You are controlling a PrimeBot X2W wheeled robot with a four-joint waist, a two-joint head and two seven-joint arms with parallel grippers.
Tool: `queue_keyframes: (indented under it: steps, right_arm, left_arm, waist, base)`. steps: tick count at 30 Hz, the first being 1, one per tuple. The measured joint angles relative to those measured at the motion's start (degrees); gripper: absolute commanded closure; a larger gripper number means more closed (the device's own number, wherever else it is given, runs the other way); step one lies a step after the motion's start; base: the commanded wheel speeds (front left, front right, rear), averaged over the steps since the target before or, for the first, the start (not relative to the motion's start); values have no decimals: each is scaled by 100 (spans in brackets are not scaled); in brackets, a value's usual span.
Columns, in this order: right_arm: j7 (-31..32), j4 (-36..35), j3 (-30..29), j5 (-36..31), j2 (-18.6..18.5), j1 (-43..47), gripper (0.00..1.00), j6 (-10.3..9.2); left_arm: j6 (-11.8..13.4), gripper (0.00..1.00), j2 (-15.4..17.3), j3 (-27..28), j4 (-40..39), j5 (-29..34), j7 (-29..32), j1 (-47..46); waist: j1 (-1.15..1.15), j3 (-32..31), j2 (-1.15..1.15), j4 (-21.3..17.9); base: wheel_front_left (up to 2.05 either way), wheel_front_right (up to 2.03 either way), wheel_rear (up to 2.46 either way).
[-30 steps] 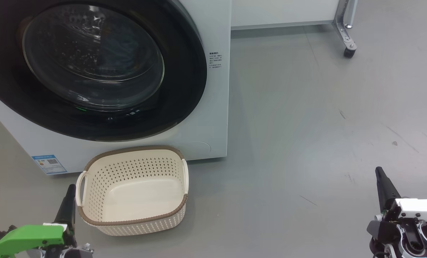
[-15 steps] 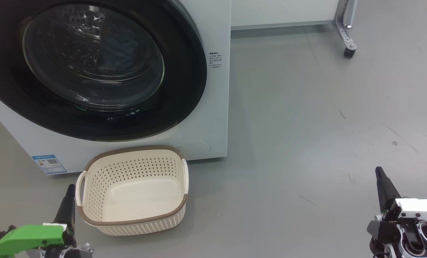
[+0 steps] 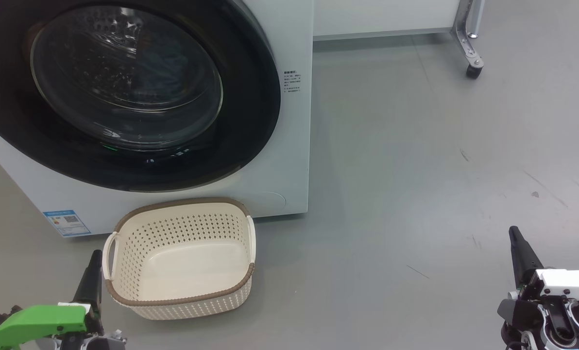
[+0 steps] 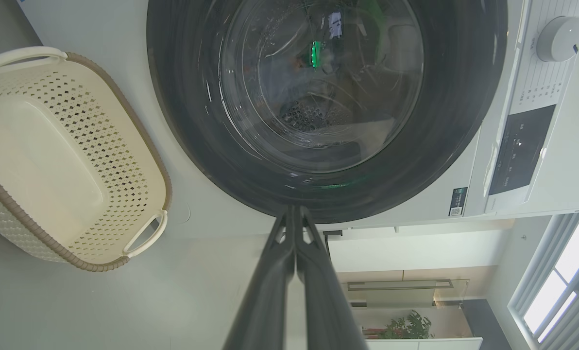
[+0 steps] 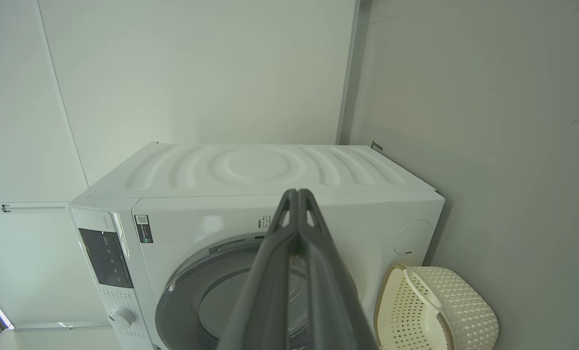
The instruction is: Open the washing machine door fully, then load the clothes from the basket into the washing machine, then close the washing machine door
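Note:
The washing machine is white, and its washing machine door, a glossy black ring around bulging glass, sits flush against the front. Behind the glass a dim bluish shape shows; I cannot tell whether it is the clothes. On the floor just in front stands the cream basket with nothing inside it. My left gripper hangs shut and bare beside the basket's left handle. Far off at the lower right, my right gripper is also shut and bare. The left wrist view has the left gripper pointing at the door's rim.
Bare grey floor stretches to the right of the machine. A metal leg with a caster wheel stands at the back right. A blue label marks the machine's lower left front. The dial and dark control panel sit above the door.

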Motion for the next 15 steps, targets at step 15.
queue_keyframes:
  steps: [15]
  right_arm:
    - [0, -1, 0, 0, 0, 0, 100, 0]
  left_arm:
    - [0, 100, -1, 3, -2, 0, 0, 0]
  waist:
    - [0, 0, 0, 0]
  base:
    - [0, 0, 0]
